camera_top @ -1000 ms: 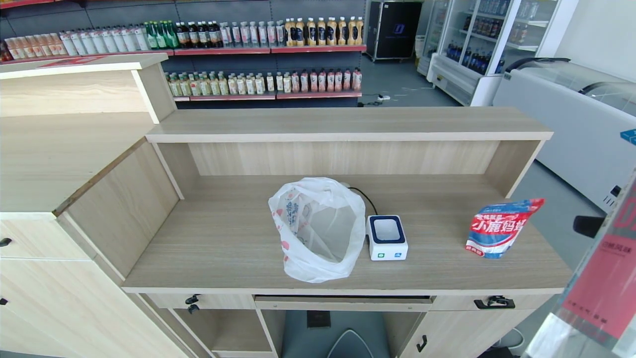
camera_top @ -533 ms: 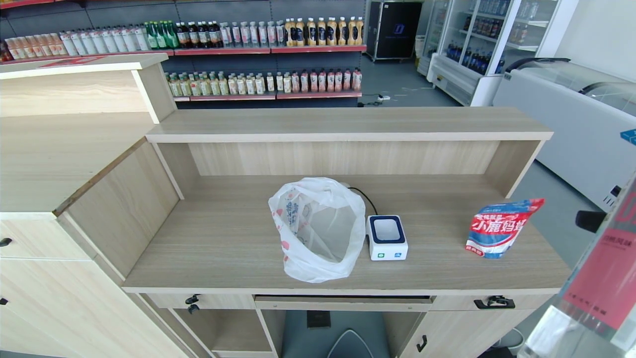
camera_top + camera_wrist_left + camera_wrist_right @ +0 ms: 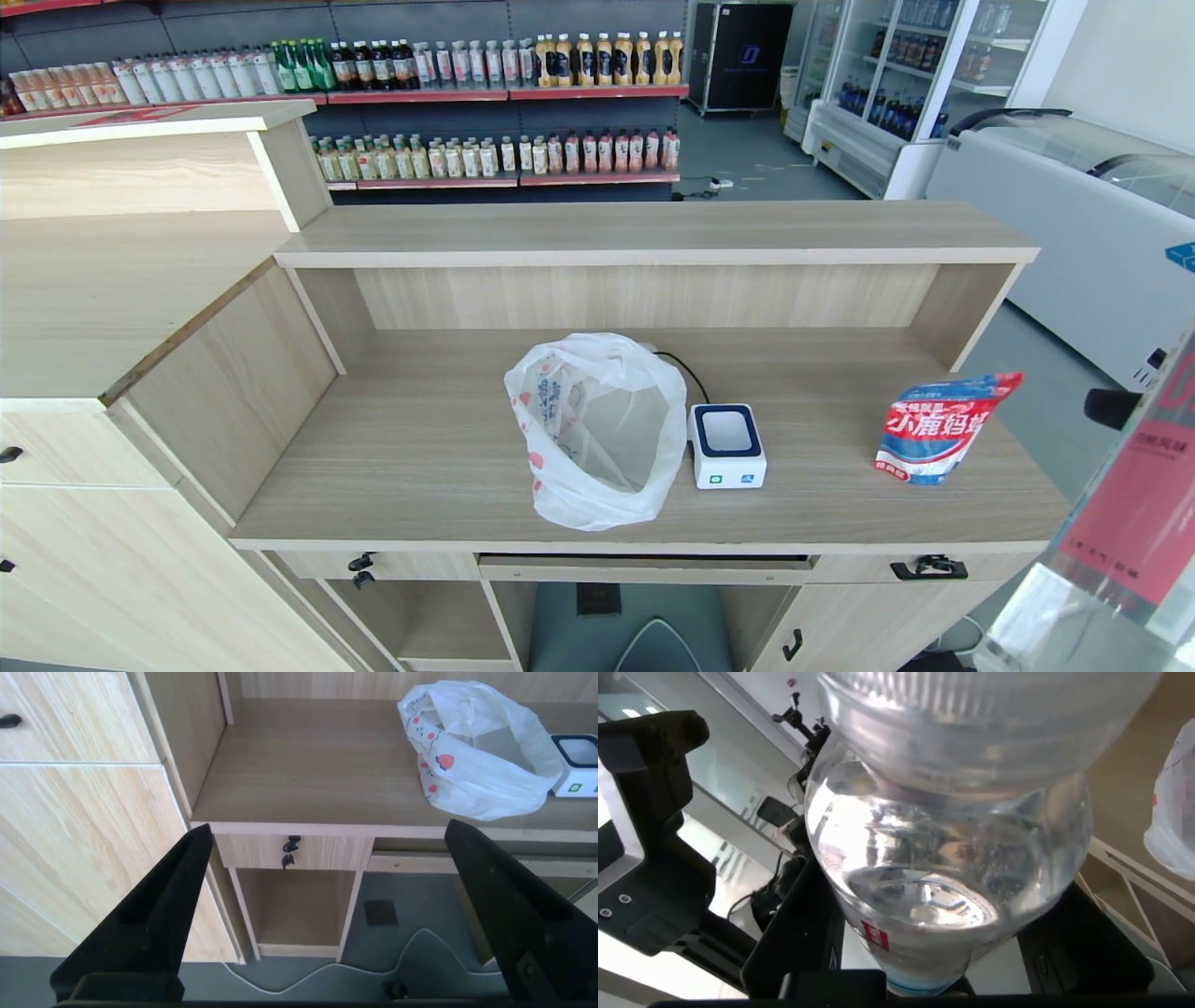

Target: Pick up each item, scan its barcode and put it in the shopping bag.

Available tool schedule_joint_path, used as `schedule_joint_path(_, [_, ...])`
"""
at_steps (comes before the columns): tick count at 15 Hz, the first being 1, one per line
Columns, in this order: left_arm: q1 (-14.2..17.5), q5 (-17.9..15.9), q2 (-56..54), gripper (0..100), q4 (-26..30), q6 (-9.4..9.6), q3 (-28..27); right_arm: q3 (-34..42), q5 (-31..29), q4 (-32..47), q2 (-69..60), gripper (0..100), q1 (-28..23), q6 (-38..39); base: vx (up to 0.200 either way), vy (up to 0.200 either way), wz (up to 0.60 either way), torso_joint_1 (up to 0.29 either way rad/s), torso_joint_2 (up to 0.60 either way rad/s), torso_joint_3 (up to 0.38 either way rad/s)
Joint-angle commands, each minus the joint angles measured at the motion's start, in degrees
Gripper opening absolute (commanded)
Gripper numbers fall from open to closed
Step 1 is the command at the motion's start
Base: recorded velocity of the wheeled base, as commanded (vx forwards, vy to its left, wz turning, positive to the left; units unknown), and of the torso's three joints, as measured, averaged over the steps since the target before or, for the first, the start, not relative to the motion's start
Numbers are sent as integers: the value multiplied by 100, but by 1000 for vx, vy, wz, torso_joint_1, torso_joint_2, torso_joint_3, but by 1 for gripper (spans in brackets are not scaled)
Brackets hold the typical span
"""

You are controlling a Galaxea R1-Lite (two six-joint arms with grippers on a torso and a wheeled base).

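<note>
In the head view, the shopping bag [image 3: 597, 434] stands open-mouthed in the middle of the counter [image 3: 420, 467]. The scanner [image 3: 728, 446] sits just beside it on the robot's right, and a red-and-blue snack pouch [image 3: 943, 429] lies near the counter's right end. A clear bottle [image 3: 1125, 509] with a red label hangs at the right edge, off the counter. The step in hand looks like bringing it to the scanner. It should pass above the pouch, not through it, and the label's barcode should squarely face the scanner's window.

In the left wrist view, the left gripper [image 3: 327, 831] has its fingers spread wide with nothing between them. It hovers above counter height in front of the counter's edge, with the bag beyond.

In the right wrist view, the right gripper [image 3: 929, 947] has its fingers closed on the bottle, which holds clear liquid. The wall looks smooth and the contents will probably slosh, so any wrist turn toward the scanner is best kept slow.
</note>
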Motion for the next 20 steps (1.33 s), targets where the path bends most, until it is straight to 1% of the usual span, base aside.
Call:
schedule_joint_path(1, [1,1,-2,100,4,-1,0,1,-268,-19,215,0,-132,-224,0,0,0,0,0,0])
schedule_joint_path(2, [1,1,-2,100,-5,-1,0,1,-655,-1,444,0,-291,-751,0,0,0,0,0,0])
schedule_joint_path(3, [1,1,-2,100,4,-1,0,36,-1068,8,769,0,-660,-1498,0,0,0,0,0,0])
schedule_joint_path(5, [1,1,-2,100,-5,-1,0,238,-1753,96,1463,0,-1723,-3458,0,0,0,0,0,0])
schedule_joint_path(7, [1,1,-2,100,-5,-1,0,308,-2043,403,1771,0,-2506,-5066,0,0,0,0,0,0])
schedule_joint_path(8, [1,1,-2,100,-5,-1,0,300,-2228,632,1885,0,-2963,-6376,0,0,0,0,0,0])
schedule_joint_path(9, [1,1,-2,100,4,-1,0,308,-2254,676,1956,0,-3367,-7422,0,0,0,0,0,0])
schedule_joint_path(10, [1,1,-2,100,-5,-1,0,308,-2245,676,2026,0,-3683,-8160,0,0,0,0,0,0])
schedule_joint_path(11, [1,1,-2,100,-5,-1,0,291,-2228,641,2096,0,-3745,-8398,0,0,0,0,0,0])
schedule_joint_path(13, [1,1,-2,100,4,-1,0,282,-2228,438,2202,0,-3754,-8503,0,0,0,0,0,0])
schedule_joint_path(15, [1,1,-2,100,-5,-1,0,291,-2237,245,2298,0,-3789,-8872,0,0,0,0,0,0])
schedule_joint_path(17, [1,1,-2,100,4,-1,0,282,-2237,-80,2483,0,-4044,-9909,0,0,0,0,0,0])
schedule_joint_path(19, [1,1,-2,100,-5,-1,0,238,-2175,-300,2606,0,-4184,-10428,0,0,600,5,5,-2])
schedule_joint_path(20, [1,1,-2,100,4,-1,0,185,-2158,-607,2659,0,-4246,-10823,0,0,600,7,2,2])
